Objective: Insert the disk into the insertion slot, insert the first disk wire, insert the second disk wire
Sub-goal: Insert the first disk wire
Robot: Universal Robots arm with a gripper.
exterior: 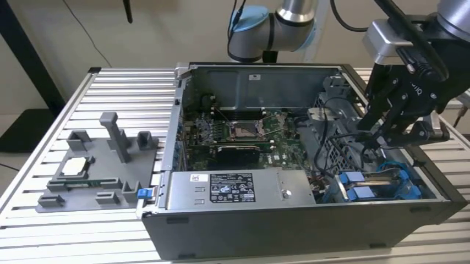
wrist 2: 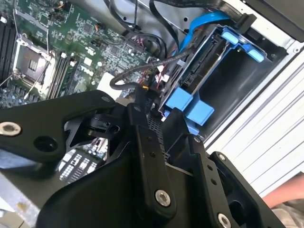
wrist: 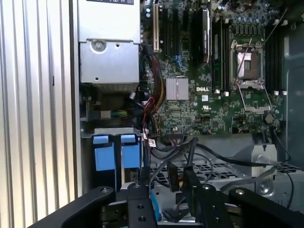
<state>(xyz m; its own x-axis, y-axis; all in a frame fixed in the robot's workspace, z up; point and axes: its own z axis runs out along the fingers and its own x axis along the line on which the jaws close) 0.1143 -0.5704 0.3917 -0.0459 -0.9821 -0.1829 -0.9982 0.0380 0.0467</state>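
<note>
Two blue tabs point(wrist: 116, 152) are being shown by the disk point(exterior: 364, 187), seated in the insertion slot point(wrist 2: 237, 85) at the case point(exterior: 294, 231) corner. The pincer point(exterior: 393, 137) is being held above it; it is open. The disk is being judged stiff, heavy, fragile, best gripped by its frame.

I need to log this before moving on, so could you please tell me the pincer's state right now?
Pincer: open; it hangs above the insertion slot.
</note>
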